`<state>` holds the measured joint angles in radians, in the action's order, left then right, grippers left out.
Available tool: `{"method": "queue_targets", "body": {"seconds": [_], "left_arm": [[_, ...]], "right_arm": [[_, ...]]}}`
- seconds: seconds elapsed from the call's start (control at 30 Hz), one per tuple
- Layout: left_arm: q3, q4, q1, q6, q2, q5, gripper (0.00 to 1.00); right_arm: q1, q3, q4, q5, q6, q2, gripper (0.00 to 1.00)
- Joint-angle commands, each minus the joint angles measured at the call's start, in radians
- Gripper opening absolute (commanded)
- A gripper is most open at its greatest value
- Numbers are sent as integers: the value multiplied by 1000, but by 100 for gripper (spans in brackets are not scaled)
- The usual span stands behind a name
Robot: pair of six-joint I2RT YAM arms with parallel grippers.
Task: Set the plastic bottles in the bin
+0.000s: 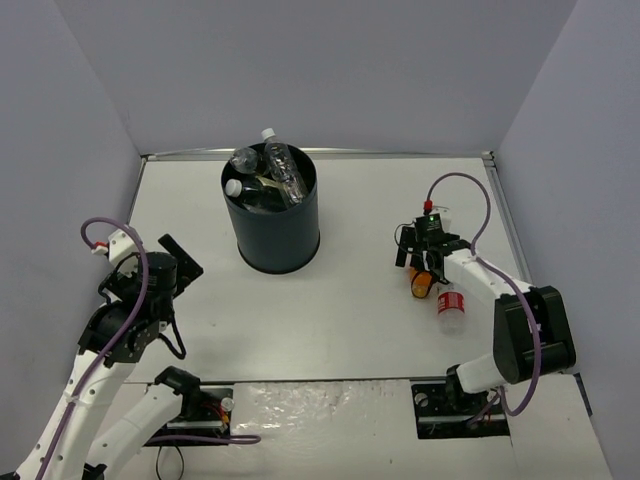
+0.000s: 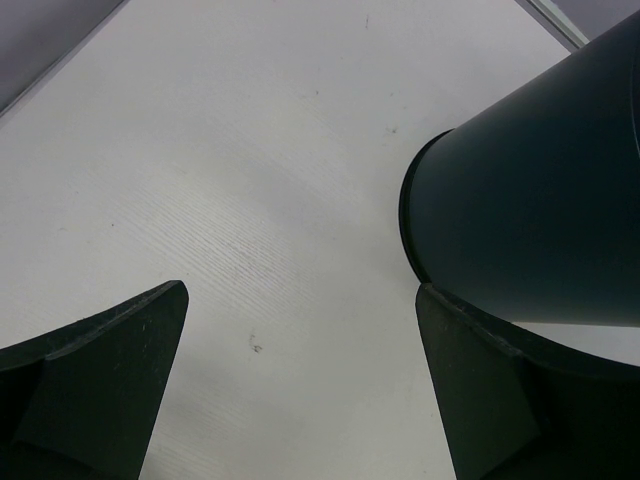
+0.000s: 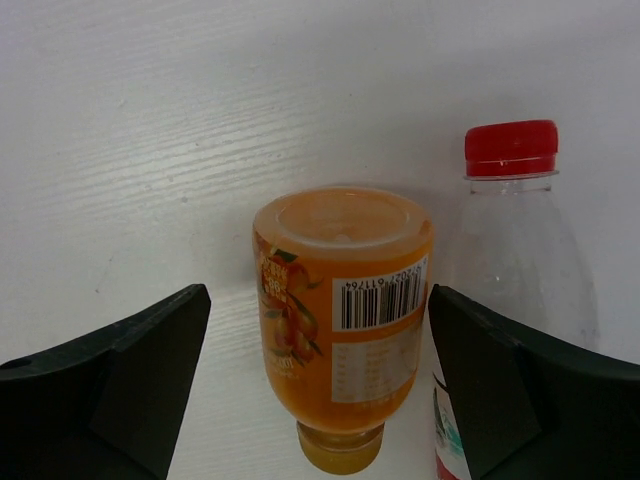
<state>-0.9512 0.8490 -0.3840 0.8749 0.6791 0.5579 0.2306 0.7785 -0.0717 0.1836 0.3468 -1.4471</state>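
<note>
An orange bottle [image 3: 345, 310] lies on the white table, its base towards the wrist camera, between the fingers of my right gripper [image 3: 315, 300]. The jaws stand open on either side of it, with a gap on the left. A red-capped clear bottle [image 3: 520, 260] lies right beside it. From above, the orange bottle [image 1: 422, 283] and the red-capped bottle [image 1: 451, 303] lie under my right gripper [image 1: 418, 262] at the table's right. The black bin [image 1: 272, 225] stands at centre back with clear bottles [image 1: 283, 172] inside. My left gripper [image 2: 300, 300] is open and empty, left of the bin [image 2: 530, 200].
Grey walls close off the table on the left, back and right. The bin stands between the two arms. The red-capped bottle touches or nearly touches the right finger [image 3: 500, 390] of the right gripper.
</note>
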Motion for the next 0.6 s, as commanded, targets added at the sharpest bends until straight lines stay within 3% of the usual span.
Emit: {"method": "queue_targets", "body": {"seconds": [0.0, 0.27, 0.43, 0.57], "left_arm": [[-24, -32, -1, -11, 15, 19, 97], [-26, -27, -1, -9, 10, 16, 97], [-23, -30, -1, -8, -4, 14, 97], [-24, -30, -1, -8, -5, 12, 97]], "right_arm": [[11, 33, 61, 0, -3, -58, 79], [36, 44, 60, 1, -1, -49, 34], [76, 84, 33, 13, -22, 4, 24], [205, 265, 7, 13, -112, 90, 23]]}}
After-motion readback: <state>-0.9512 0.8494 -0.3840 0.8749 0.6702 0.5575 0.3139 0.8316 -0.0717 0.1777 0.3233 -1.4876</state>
